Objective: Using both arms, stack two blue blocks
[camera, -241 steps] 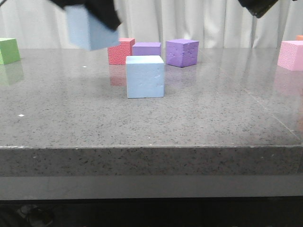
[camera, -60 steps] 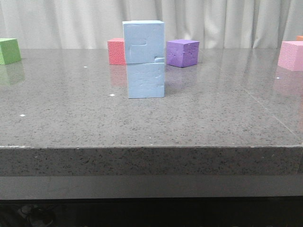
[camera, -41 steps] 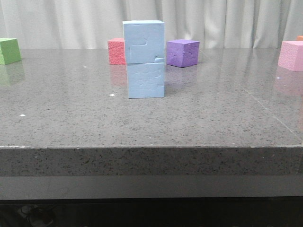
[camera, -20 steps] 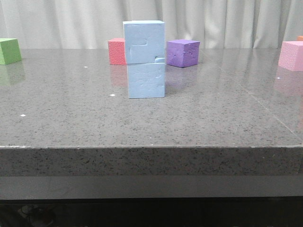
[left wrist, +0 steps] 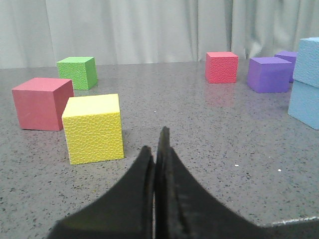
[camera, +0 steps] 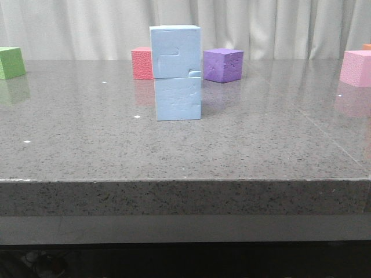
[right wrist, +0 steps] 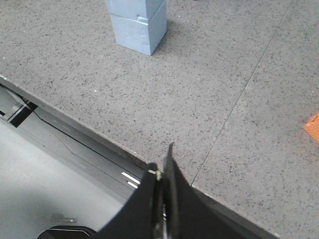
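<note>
Nearest, in the wrist views: left gripper (left wrist: pixel 155 149) with dark fingers pressed together on nothing; right gripper (right wrist: pixel 163 169) likewise closed and empty, hanging over the front edge of the grey speckled stone tabletop (camera: pixel 261 150). Neither arm present in the front view.

Mid-table: lower pale sky-blue foam cube (camera: pixel 178 98) standing on the stone, upper pale sky-blue foam cube (camera: pixel 175 51) resting squarely on it, offset very slightly toward the left side.

Change: seconds ago, upper cube carried aloft in the left gripper, up and to the left of the lower one; now set down, released, and unmoved across the last three earlier pictures. Reads as a stable stack and, in all likelihood, a finished task, with only arm retreat left.

Count, near to far:
- Sky-blue foam cubes: two, both in the stack.
- Yellow textured foam cube (left wrist: pixel 93 128): one.
- Dull red foam cube (left wrist: pixel 42 103): one, just beside the yellow.
- Coral-red foam cube (camera: pixel 142 62): one, behind the stack.
- Purple foam cubes (left wrist: pixel 269 74): two in the left wrist view, one showing in front.
- Green foam cube (camera: pixel 10 62): one, far left.
- Pink foam cube (camera: pixel 356 68): one, far right.
</note>
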